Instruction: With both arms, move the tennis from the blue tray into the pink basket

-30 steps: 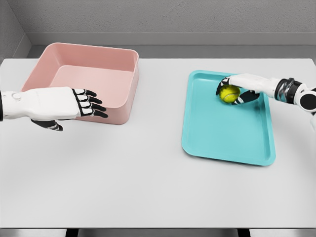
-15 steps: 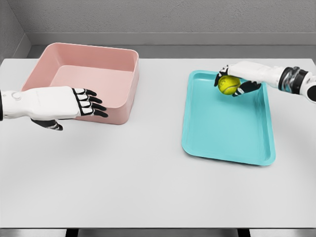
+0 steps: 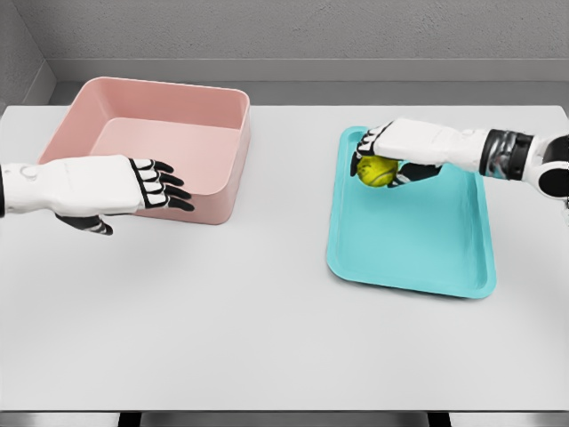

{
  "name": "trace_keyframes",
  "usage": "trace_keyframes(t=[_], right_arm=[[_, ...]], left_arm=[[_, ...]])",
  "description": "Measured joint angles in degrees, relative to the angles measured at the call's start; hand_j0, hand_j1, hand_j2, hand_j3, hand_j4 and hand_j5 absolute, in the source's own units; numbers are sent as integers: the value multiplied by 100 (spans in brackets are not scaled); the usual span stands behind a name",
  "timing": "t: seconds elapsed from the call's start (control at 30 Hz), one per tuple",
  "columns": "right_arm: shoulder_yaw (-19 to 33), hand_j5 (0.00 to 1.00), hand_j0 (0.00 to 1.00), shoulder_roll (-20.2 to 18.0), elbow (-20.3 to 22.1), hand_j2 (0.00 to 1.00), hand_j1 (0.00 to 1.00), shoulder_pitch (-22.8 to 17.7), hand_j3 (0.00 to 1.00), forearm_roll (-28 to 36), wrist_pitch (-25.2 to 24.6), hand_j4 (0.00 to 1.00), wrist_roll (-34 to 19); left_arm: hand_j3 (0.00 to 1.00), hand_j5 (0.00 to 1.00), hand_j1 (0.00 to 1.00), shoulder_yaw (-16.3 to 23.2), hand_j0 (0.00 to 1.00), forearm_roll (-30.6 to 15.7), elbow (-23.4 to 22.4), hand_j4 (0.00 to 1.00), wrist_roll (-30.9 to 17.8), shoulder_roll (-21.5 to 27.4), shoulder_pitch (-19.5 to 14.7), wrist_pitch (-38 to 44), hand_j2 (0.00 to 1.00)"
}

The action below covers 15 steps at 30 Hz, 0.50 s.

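Note:
A yellow-green tennis ball (image 3: 377, 171) is held in my right hand (image 3: 384, 160), whose fingers are curled over it from above. The ball hangs above the back left part of the blue tray (image 3: 411, 233), which lies flat on the right half of the table. The pink basket (image 3: 151, 147) stands at the back left. My left hand (image 3: 156, 189) hovers flat in front of the basket's near wall with its fingers stretched out and nothing in them.
The white table (image 3: 267, 320) carries only the basket and the tray. A grey wall runs behind the table's far edge.
My right hand has lifted the ball off the tray and carried it leftward over the tray's left part. The left arm has not moved.

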State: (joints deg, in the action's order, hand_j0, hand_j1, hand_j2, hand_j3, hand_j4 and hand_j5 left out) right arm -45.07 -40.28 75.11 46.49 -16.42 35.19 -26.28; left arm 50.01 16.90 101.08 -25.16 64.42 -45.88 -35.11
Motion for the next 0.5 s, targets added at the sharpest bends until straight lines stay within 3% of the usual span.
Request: trace_keyframes(t=[0.3,0.5], right_arm=[[-304,53,53,14,741,53,53,-44,53,45,1,53,-1],[-514,53,53,164,935,53,53,-44,53,56,-3,53,-16]], left_arm=[[100,100,100,-33,100,-7,0,100,0,8,-26,0,100],[100,100,100,-182,100,-159,0,100,0,86,-35,0,100]])
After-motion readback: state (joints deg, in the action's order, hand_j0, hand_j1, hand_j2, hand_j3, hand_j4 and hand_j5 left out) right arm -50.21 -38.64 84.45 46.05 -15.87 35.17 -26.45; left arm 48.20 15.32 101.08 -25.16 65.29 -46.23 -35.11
